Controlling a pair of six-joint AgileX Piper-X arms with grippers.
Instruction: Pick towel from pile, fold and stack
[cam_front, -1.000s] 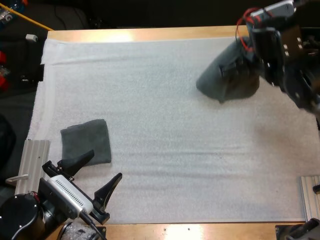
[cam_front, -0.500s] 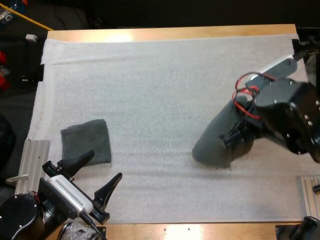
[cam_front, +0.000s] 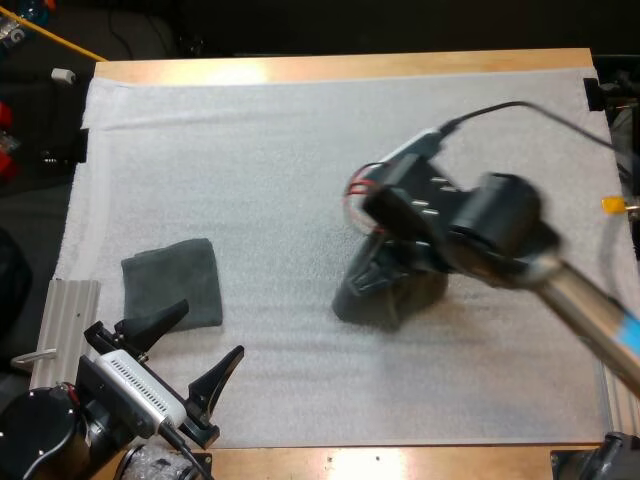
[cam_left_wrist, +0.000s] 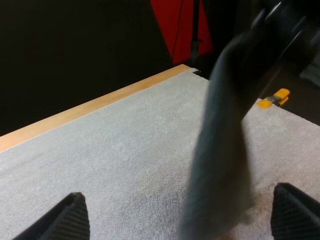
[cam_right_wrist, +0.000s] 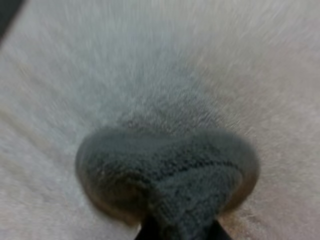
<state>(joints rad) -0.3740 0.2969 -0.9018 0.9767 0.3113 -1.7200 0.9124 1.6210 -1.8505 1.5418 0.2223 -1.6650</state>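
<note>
Grey-green crumpled towel (cam_front: 372, 302) hung from the right claw (cam_front: 398, 270), which was clamped on its upper part; its lower end was at the white mat (cam_front: 250, 150), somewhat right of the middle of the tabletop (cam_front: 300, 68), though contact could not be told. A folded towel (cam_front: 172, 280) of the same colour lay flat near the mat's left edge. The left claw (cam_front: 209, 330) stood wide apart, holding nothing, one finger just over that folded towel's near corner.
</note>
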